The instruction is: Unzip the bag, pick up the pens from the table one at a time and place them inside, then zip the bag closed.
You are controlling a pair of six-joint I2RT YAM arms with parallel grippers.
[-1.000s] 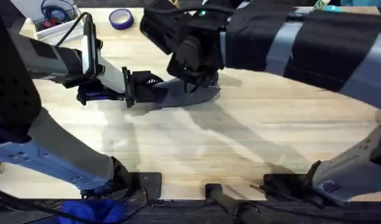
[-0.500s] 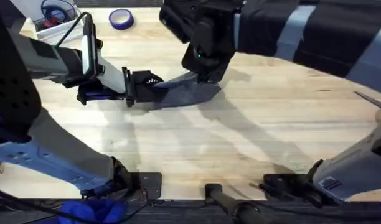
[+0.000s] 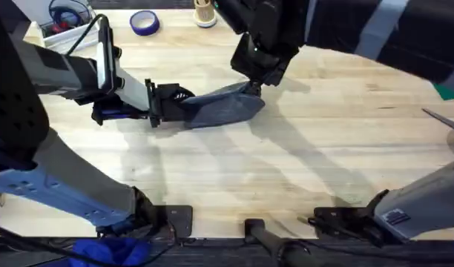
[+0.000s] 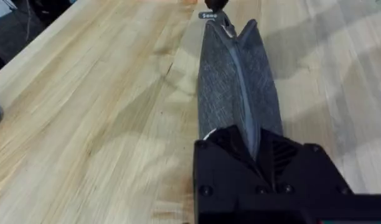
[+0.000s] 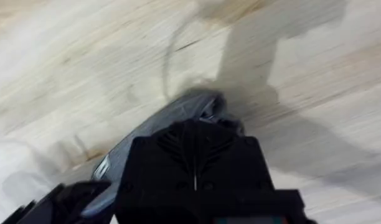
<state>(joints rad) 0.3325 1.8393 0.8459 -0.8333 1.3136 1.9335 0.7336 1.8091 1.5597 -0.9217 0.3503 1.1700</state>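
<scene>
1. On the desk [image 3: 301, 170], a bit left of centre, the bag [image 3: 216, 110] is held up on edge, zipper [image 4: 240, 68] running along its top.
2. Left gripper [image 3: 162, 105] has its fingers clenched on the bag's near end, pinning it.
3. Right gripper [image 3: 254, 80] sits at the far end by the zipper pull [image 4: 211, 15]; fingers look pressed together, can't tell on what.
4. Risk, I'd say: if the left grip slips, the whole bag drags instead of zipping.

No writing can be read. The bag [image 4: 239, 87] carries a small pale tag [image 4: 208, 15] by its zipper end, at about twelve o'clock in the left wrist view, but its marks are too small to make out.
</scene>
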